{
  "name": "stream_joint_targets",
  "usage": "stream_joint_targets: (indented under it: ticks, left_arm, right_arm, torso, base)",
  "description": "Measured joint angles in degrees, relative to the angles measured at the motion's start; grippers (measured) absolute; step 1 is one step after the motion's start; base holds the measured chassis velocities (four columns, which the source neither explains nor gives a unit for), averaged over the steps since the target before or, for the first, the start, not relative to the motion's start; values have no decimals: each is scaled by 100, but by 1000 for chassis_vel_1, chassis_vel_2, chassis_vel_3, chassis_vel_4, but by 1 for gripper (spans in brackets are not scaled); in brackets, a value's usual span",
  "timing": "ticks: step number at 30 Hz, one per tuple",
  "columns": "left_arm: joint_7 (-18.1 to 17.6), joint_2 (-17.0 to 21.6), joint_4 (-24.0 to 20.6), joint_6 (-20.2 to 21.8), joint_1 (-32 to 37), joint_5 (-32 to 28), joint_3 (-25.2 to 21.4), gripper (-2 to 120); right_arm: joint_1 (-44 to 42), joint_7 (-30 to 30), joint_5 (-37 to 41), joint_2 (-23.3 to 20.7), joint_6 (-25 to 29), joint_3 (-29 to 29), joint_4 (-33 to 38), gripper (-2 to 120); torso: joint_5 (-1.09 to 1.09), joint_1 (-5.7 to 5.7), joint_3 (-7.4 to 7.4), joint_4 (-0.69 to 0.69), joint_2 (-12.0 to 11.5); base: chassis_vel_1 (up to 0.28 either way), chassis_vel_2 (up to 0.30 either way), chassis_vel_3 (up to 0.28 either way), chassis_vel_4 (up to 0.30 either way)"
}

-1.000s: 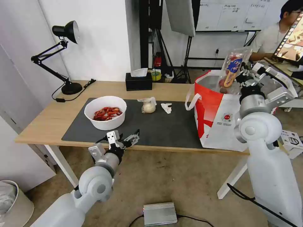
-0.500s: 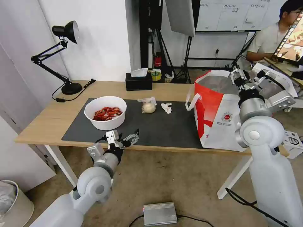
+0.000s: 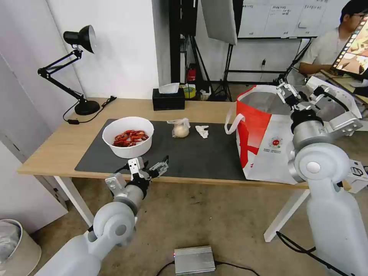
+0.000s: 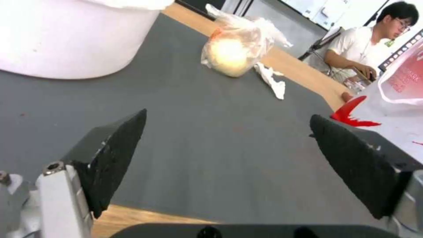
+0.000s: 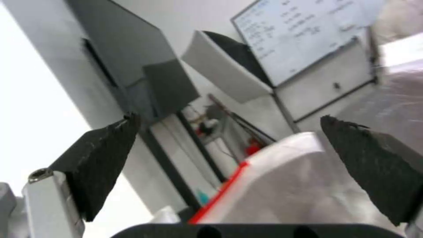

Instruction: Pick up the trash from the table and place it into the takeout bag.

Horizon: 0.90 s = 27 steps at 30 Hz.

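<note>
From my head, I see the table [image 3: 50, 147] with its dark mat [image 3: 191, 153]. On the mat sits the white bowl [image 3: 128, 137] of red shells, and farther along, near the mat's far edge, the small knotted bag [image 3: 180, 128] with the crumpled tissue [image 3: 202, 131] just beside it, the two not touching. A black tissue box [image 3: 168, 99] stands on the bare wood behind them. The takeout bag [image 3: 264, 149] stands upright at the right end of the table, mouth open, silver lining showing. My left gripper [image 3: 152, 168] hangs at the near edge of the table, in front of the bowl, fingers spread and holding nothing. My right gripper [image 3: 290, 90] is raised above the bag's open mouth, fingers apart and empty.

From my left wrist, my two dark fingers [image 4: 112, 155] stand wide open over the mat [image 4: 211, 158]. The bowl's [image 4: 66, 39] white wall is close by, the knotted bag [image 4: 231, 53] and the tissue [image 4: 273, 84] lie farther out, and the takeout bag's [image 4: 403, 82] red-and-white side shows at the edge.

From my right wrist, my fingers [image 5: 99, 158] are spread wide with nothing between them, and the takeout bag's [image 5: 282, 185] pale rim with its red edge lies beyond them.
</note>
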Motion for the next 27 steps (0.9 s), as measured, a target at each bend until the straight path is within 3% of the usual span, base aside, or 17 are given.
stream_joint_targets:
  ticks: [10, 14, 18, 27]
  left_arm:
    - [71, 83, -16, -4, 19, 31, -55, 100]
    - [205, 133, 39, -11, 54, 173, -102, 100]
    - [413, 199, 91, -17, 117, 369, -146, 100]
    - [916, 558, 213, -46, 272, 996, -326, 100]
  right_arm:
    - [-101, -1276, 490, -277, 197, -124, 324, 100]
    - [-571, -2084, 463, -568, -356, -87, 670, 100]
    - [-1006, -2459, 172, -789, -734, -14, 859, 100]
    - [-1725, -2613, -667, -937, -1672, 1, 1088, 100]
  torso:
    - [0, 0, 0, 1, 0]
    - [0, 0, 0, 1, 0]
    - [0, 0, 0, 0, 0]
    - [0, 0, -1, 0, 1]
  base:
    - [0, 0, 0, 0]
    - [0, 0, 0, 0]
    - [0, 0, 0, 0]
    - [0, 0, 0, 0]
